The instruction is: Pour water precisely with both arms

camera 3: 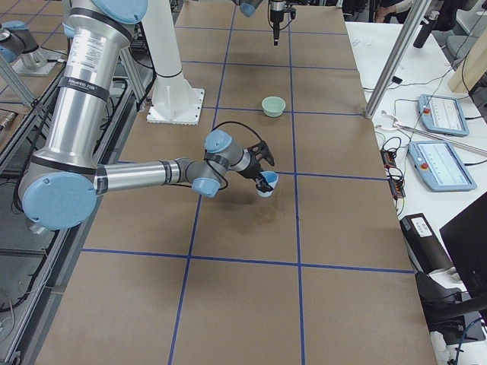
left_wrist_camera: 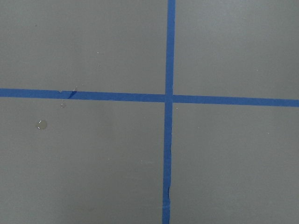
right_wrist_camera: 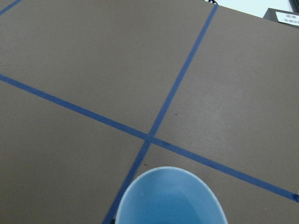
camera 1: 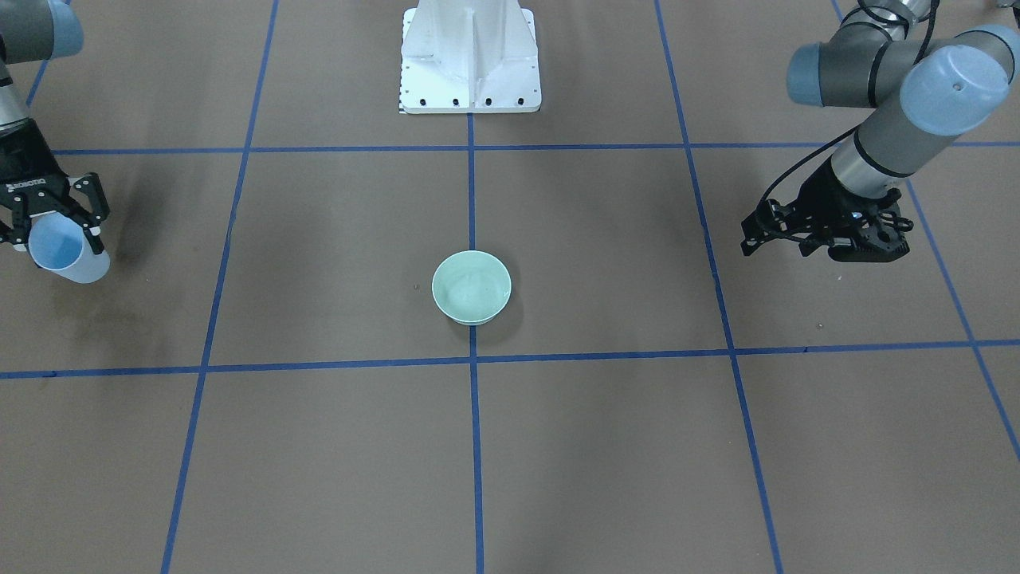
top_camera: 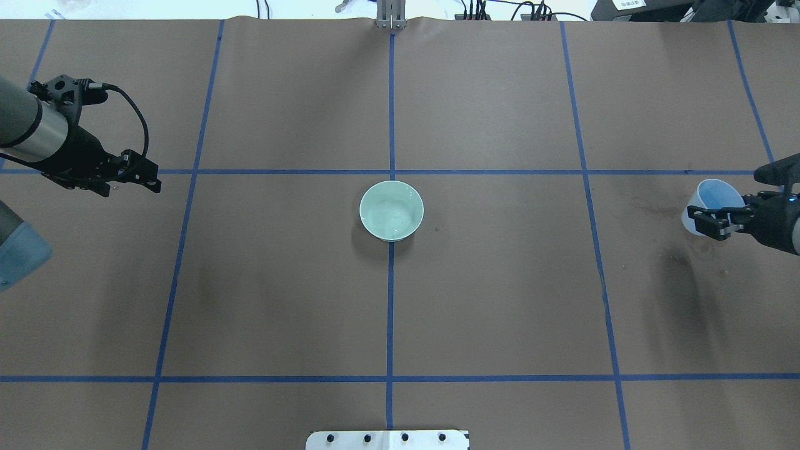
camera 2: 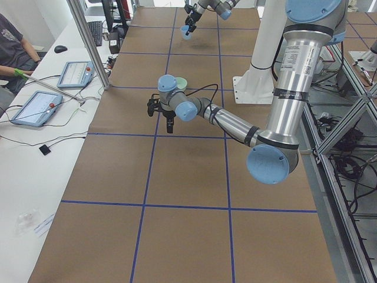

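1. Two arms reach over the brown bench (camera 1: 606,446), the right arm (camera 1: 24,40) at one end and the left arm (camera 1: 900,135) at the other.
2. The right hand (camera 1: 57,231) is clamped around a tilted pale blue cup (camera 1: 68,255), well apart from the bowl (camera 1: 471,287).
3. The left hand (camera 1: 825,239) is empty, its jaws apart, pointing down over a blue tape crossing (left_wrist_camera: 169,98).
4. The mint-green bowl sits at the centre of the bench, and the water (camera 1: 470,281) shows as faint whitish glints inside it.
5. I cannot tell whether the cup holds any water.
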`<state>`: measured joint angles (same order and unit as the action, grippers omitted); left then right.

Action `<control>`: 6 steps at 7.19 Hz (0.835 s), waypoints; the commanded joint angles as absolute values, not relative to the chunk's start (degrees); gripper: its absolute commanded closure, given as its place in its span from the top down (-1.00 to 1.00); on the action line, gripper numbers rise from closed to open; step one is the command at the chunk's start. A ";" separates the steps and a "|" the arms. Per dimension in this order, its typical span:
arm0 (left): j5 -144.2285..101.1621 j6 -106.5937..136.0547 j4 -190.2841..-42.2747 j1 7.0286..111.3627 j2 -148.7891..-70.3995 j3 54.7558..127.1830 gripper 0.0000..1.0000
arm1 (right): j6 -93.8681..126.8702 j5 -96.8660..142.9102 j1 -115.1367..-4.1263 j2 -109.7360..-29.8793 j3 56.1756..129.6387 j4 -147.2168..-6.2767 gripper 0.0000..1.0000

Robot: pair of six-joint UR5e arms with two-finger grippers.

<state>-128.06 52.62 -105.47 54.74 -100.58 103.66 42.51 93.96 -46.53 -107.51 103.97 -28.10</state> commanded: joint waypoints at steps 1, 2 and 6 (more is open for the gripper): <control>-128.06 55.89 -105.38 54.58 -100.72 104.93 1.00 | 49.33 94.31 -47.81 -108.02 97.14 -21.28 -0.19; -128.06 55.99 -105.21 54.58 -100.64 105.46 1.00 | 55.92 94.22 -47.73 -107.41 96.16 -21.18 -0.20; -128.06 56.07 -105.21 54.58 -100.63 105.56 1.00 | 56.78 91.67 -47.11 -103.72 93.27 -22.06 0.31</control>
<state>-128.06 56.00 -105.21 54.58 -100.63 105.48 56.65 92.19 -47.33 -104.96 94.76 -21.90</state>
